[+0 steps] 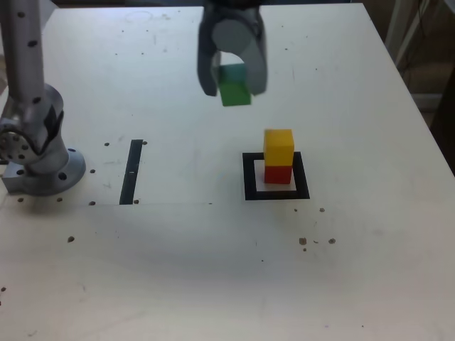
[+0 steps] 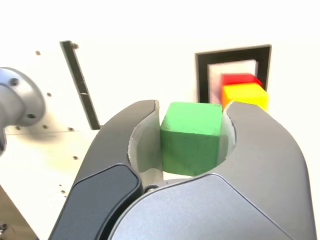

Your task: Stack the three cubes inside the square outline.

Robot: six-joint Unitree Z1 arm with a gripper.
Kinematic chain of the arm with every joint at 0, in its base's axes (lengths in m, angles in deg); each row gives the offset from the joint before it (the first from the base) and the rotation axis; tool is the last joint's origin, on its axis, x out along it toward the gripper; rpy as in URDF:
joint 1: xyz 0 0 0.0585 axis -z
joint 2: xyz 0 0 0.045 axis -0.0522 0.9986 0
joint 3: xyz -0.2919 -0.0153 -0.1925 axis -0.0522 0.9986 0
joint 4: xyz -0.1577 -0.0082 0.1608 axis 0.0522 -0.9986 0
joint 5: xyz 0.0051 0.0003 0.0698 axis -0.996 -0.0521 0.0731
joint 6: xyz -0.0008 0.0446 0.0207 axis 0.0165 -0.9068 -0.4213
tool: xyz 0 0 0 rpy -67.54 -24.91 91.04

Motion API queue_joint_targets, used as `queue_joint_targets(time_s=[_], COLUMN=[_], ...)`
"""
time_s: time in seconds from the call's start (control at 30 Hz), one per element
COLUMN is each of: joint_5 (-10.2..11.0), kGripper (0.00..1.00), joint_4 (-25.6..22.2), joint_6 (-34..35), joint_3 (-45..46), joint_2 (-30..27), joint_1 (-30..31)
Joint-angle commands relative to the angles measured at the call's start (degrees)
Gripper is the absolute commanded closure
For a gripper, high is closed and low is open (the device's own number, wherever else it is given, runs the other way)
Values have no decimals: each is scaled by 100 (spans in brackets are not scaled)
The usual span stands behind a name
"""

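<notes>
Gripper (image 1: 232,87) clamped on green cube (image 1: 235,90), held above table (image 1: 370,270) apart from square outline (image 1: 276,176) with yellow cube (image 1: 279,146) stacked on red cube (image 1: 278,174); only green left to place

Exterior view: even, soft light, slightly hazy overall. Faint broad shadow across the near bench (image 1: 213,284); edges of things a little soft.

Wrist view: far bench blown out to near white. Claw (image 2: 192,135) and green cube (image 2: 191,137) sharp. Yellow cube (image 2: 246,95) behind slightly blurred.
</notes>
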Motion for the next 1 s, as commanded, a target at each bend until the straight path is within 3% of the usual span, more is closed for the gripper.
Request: queue_joint_targets(time_s=[0.0, 0.6, 0.97], joint_5=[-1, -148, -154], kGripper=[89, 89, 87], joint_4=[-64, -87, -67], joint_6=[25, -5, -61], joint_3=[-153, -965, -1048], joint_2=[142, 1084, 1317], joint_1=[66, 182, 203])
